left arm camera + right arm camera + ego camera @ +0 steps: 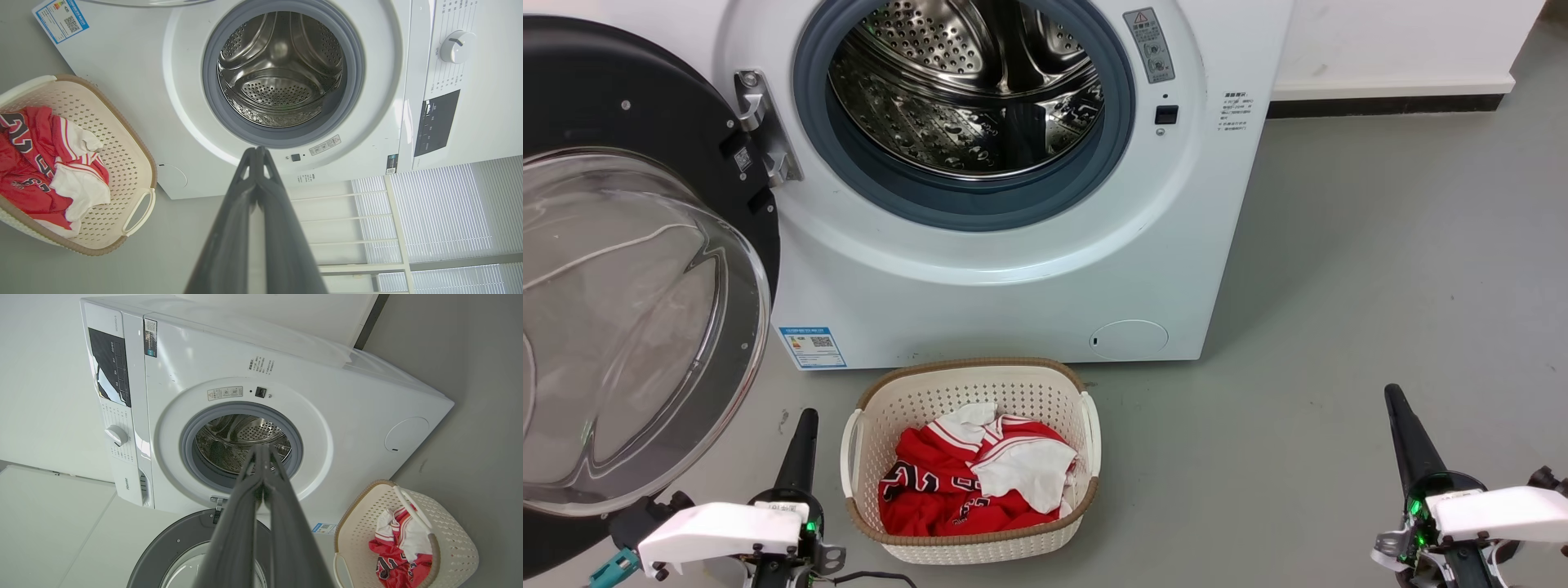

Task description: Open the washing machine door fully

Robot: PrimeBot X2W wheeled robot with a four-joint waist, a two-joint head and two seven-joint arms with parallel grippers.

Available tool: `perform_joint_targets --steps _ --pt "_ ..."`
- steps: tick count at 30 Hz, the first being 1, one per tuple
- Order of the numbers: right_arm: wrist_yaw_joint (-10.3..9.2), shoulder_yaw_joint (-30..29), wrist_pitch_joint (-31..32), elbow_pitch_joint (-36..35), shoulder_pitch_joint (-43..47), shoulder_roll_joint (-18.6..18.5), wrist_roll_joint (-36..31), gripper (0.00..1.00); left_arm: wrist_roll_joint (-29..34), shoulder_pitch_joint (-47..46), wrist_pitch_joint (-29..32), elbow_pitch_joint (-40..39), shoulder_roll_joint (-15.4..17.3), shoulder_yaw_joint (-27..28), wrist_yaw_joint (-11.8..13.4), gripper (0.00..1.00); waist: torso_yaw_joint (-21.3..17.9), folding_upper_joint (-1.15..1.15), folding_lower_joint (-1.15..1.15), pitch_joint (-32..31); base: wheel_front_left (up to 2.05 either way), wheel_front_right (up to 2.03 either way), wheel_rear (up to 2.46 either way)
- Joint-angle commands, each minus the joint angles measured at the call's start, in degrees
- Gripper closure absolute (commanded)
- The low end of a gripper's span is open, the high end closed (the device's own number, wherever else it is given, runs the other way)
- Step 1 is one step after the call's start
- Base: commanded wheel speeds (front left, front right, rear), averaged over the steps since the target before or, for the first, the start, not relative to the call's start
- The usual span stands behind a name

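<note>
my left claw [805, 418], right claw [1393, 395] pinched closed, empty | washing machine door [629, 286] swung wide, rim by left claw

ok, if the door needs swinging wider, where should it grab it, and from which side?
Probably the black rim of the washing machine door at its lower edge, nearest the left gripper, coming up from below. The rim is a thin edge the jaws can straddle; the glass bowl bulges, too smooth and wide, and near the hinge leverage is poor.
</note>
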Motion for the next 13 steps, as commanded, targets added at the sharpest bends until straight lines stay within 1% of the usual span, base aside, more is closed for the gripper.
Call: perform_joint_targets --steps 1,13 --pt "-0.01 -0.17 0.29 -0.01 -1.27 -0.2 1.1 1.0 -1.05 -1.19 0.29 -0.1 0.11 0.11 -0.34 1.0 0.0 0.0 0.0 0.0 0.0 0.0 0.0" --pt "-0.01 -0.75 1.83 1.16 -2.35 -0.04 6.63 1.0 -6.94 -2.08 1.74 0.69 0.12 0.46 -0.81 1.0 -0.01 0.0 0.0 0.03 0.0 0.0 0.0"
